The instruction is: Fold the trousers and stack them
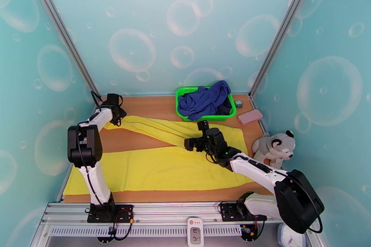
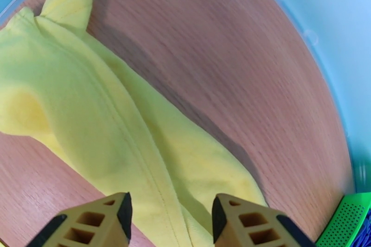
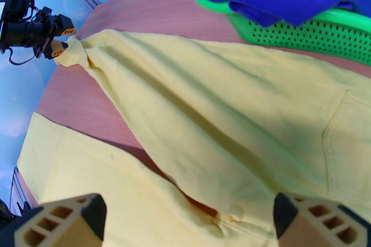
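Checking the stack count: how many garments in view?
2: yellow trousers spread across the table, blue garment heaped in the green basket; more could hide under it.

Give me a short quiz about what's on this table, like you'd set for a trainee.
1. True or false: the trousers are already folded.
2. What lies in the green basket? A: blue cloth. B: red socks. C: nothing.
3. Fill in: the right gripper hangs over the trousers with its jaws ____.
Key: 1 false, both legs lie spread apart. 2 A. 3 open.
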You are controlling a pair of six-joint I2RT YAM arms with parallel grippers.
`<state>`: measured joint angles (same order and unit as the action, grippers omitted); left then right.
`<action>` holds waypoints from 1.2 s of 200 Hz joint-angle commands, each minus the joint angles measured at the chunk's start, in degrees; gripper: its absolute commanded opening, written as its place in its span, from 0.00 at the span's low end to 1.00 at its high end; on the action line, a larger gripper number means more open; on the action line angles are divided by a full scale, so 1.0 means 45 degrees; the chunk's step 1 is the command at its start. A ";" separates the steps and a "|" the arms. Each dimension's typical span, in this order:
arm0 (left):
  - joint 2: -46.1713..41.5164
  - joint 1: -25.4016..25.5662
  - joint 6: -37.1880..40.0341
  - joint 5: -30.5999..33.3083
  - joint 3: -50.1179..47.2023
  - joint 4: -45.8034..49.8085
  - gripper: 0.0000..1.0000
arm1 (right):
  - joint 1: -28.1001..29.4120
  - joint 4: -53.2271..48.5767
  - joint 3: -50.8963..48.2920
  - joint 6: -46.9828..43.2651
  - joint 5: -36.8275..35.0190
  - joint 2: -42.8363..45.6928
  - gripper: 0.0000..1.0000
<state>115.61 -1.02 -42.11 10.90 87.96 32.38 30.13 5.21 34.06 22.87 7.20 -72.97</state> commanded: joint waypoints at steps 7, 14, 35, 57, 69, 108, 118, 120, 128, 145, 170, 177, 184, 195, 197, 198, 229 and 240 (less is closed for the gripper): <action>0.0051 0.0041 -0.0389 0.1136 -0.0094 0.0701 0.50 | 0.0060 0.0794 -0.0362 0.0460 0.0064 -0.0052 0.99; 0.0181 -0.0019 -0.0394 0.1104 -0.0023 0.0661 0.50 | 0.0046 0.0777 -0.0320 0.0429 0.0097 -0.0133 0.99; 0.0735 -0.0096 -0.0370 0.0940 0.0462 0.0535 0.50 | 0.0042 0.0405 0.0009 0.0208 0.0155 -0.0400 0.99; 0.1613 -0.0106 -0.0293 0.0665 0.1424 0.0528 0.50 | 0.0037 0.0306 0.0116 0.0161 0.0142 -0.0519 0.99; 0.2105 -0.0094 -0.0257 0.0429 0.1960 0.0662 0.50 | 0.0040 0.0346 0.0053 0.0264 0.0179 -0.0542 0.99; 0.2601 0.0050 -0.0538 0.0690 0.2172 0.1247 0.39 | 0.0047 0.0716 -0.0440 0.0620 0.0318 -0.0502 0.99; 0.2435 0.0106 -0.0565 0.0772 0.1824 0.1233 0.28 | 0.0041 0.0839 -0.0564 0.0678 0.0315 -0.0458 0.99; 0.2415 0.0108 -0.0565 0.0789 0.1757 0.1197 0.27 | 0.0042 0.0869 -0.0589 0.0683 0.0329 -0.0458 0.99; 0.2202 0.0138 -0.0565 0.0810 0.1376 0.1044 0.23 | 0.0035 0.0931 -0.0630 0.0688 0.0352 -0.0472 0.99; 0.1832 0.0129 -0.0492 0.0867 0.0762 0.0828 0.14 | 0.0026 0.0950 -0.0583 0.0613 0.0459 -0.0625 0.99; 0.1391 0.0109 -0.0352 0.1020 0.0374 0.0858 0.00 | 0.0011 0.0780 -0.0315 0.0484 0.0592 -0.0866 0.99; 0.1190 0.0109 -0.0307 0.1088 0.0261 0.0833 0.00 | 0.0010 0.0828 -0.0292 0.0470 0.0605 -0.0921 0.99; 0.0912 0.0109 -0.0239 0.1157 0.0150 0.0795 0.00 | 0.0018 0.0863 -0.0285 0.0479 0.0626 -0.0924 0.99; 0.0395 0.0111 -0.0141 0.1273 -0.0061 0.0742 0.00 | 0.0018 0.0926 -0.0277 0.0533 0.0646 -0.0954 0.99; 0.0293 0.0109 -0.0122 0.1286 -0.0130 0.0726 0.00 | 0.0007 0.0930 -0.0278 0.0540 0.0651 -0.0963 0.99; 0.0221 0.0109 -0.0109 0.1297 -0.0151 0.0720 0.00 | 0.0015 0.0931 -0.0281 0.0551 0.0648 -0.0977 0.99; -0.2073 0.0109 0.0417 0.1432 -0.1525 0.0078 0.00 | -0.0020 0.1031 -0.0360 0.0918 0.0301 -0.1027 0.99; -0.3084 0.0144 0.0604 0.1511 -0.2311 0.0049 0.00 | -0.0082 0.1036 -0.0360 0.1046 0.0278 -0.1082 0.99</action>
<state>111.55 -0.78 -42.04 15.94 82.35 34.24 30.11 8.01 32.12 25.04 9.13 -76.86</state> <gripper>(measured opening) 0.044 0.993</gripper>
